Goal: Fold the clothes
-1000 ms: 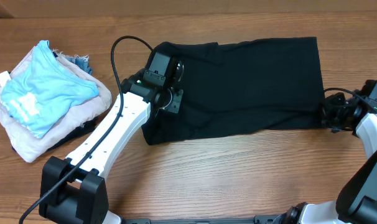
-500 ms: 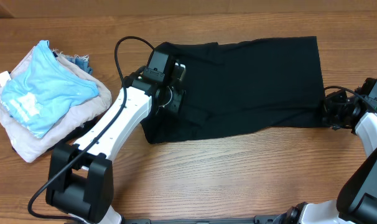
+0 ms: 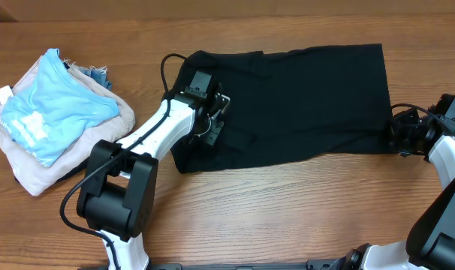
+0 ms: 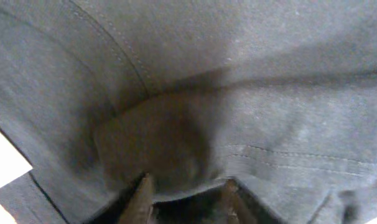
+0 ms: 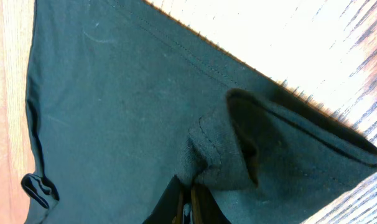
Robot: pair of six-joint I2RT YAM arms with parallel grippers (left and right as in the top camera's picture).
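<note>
1 thin black shirt (image 3: 302,97) lies roughly rectangular. The left gripper (image 4: 187,186) has its jaws apart; the right gripper (image 5: 187,196) pinches the hem.

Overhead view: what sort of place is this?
Probably a robot-lab workbench: a left arm and right arm at a wooden table, a black shirt laid out, and a light blue garment piled aside.

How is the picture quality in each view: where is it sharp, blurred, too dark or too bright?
Overhead: sharp and evenly lit, though the black shirt is so dark that its folds barely show. Left wrist: close and soft, with shadow above the left gripper and a blown-out white patch at the left edge. Right wrist: stitching clear, but the table at right is washed out white.
</note>
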